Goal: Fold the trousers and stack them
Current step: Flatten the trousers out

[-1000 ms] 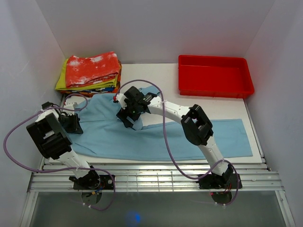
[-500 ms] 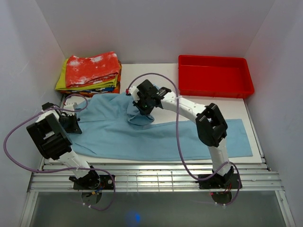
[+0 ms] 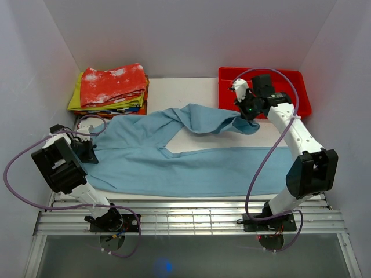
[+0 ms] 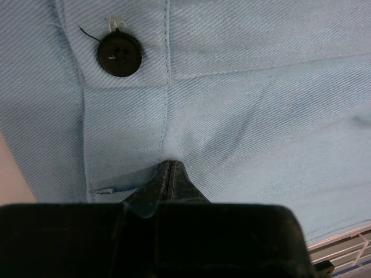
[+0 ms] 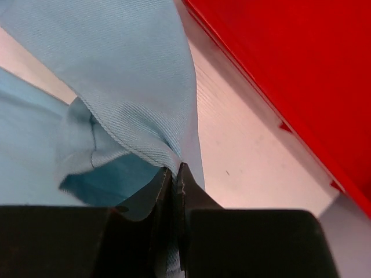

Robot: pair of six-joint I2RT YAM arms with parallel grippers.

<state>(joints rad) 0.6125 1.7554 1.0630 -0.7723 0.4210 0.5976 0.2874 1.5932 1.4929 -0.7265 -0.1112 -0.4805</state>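
Right gripper (image 3: 248, 110): clamped on trousers (image 3: 174, 174) leg end, beside red tray (image 3: 290, 87) | left gripper (image 3: 87, 152): clamped on waistband (image 4: 124, 133)

The top view looks down from the table's (image 3: 185, 91) near edge over everything; both wrist views sit close against the trousers (image 4: 243, 87).

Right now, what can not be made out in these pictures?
Left gripper: tips hidden under its own body, top view.
Tray: floor partly behind the right arm, top view.
Trousers: legs cut off by the edges, left wrist view.
Stack: lower clothes covered by the top one, top view.
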